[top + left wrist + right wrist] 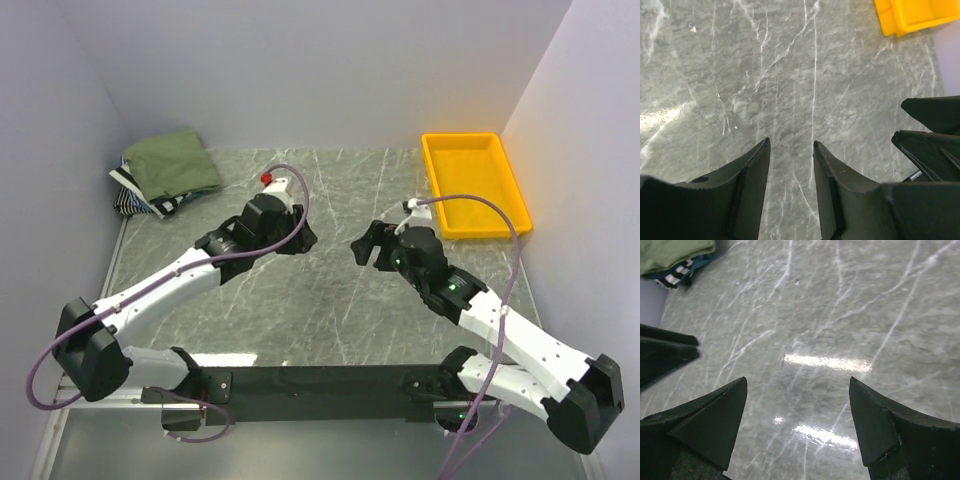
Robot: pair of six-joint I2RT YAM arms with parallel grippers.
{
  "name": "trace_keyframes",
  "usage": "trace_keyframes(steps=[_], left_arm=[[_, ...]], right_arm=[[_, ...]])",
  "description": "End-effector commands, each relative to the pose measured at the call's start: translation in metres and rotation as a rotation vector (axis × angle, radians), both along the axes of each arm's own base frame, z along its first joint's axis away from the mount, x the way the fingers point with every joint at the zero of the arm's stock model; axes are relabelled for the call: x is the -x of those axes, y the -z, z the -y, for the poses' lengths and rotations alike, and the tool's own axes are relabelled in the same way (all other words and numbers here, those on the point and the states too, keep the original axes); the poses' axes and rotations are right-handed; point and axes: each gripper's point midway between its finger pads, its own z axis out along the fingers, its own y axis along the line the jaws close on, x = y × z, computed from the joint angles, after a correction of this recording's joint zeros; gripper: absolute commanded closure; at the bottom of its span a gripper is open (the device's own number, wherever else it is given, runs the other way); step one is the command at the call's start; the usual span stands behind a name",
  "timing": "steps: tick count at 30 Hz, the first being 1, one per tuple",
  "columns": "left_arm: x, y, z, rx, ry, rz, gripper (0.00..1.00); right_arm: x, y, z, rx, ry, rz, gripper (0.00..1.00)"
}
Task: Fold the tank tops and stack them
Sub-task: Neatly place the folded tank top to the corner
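Observation:
The tank tops lie folded in one stack at the table's back left. The olive-green one (175, 163) is on top, with the black-and-white striped one (133, 198) under it. In the right wrist view the olive top (675, 251), striped edge (676, 277) and a bluish edge (704, 261) show at the upper left. My left gripper (300, 236) (790, 144) is open and empty over bare table at mid-table. My right gripper (366, 244) (797, 381) is wide open and empty, facing the left one a short gap away.
A yellow plastic tray (475, 185) stands at the back right, and its corner shows in the left wrist view (915, 15). The table is grey marble (330, 310). White walls close in at the back and both sides.

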Motion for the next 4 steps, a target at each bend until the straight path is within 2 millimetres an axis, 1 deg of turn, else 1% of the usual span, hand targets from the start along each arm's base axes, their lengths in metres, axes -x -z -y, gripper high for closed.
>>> trace_keyframes(steps=[1,4], left_arm=[[-0.0008,-0.0231,-0.0007,0.041,0.007,0.075,0.54],[0.0037,-0.0261,-0.0055,0.037,0.008,0.079,0.54]], right_arm=[[-0.0031,-0.0007,0.0186,0.008,0.098,0.023,0.11],[-0.0039,-0.0031,0.0210,-0.005,0.114,0.032,0.10]])
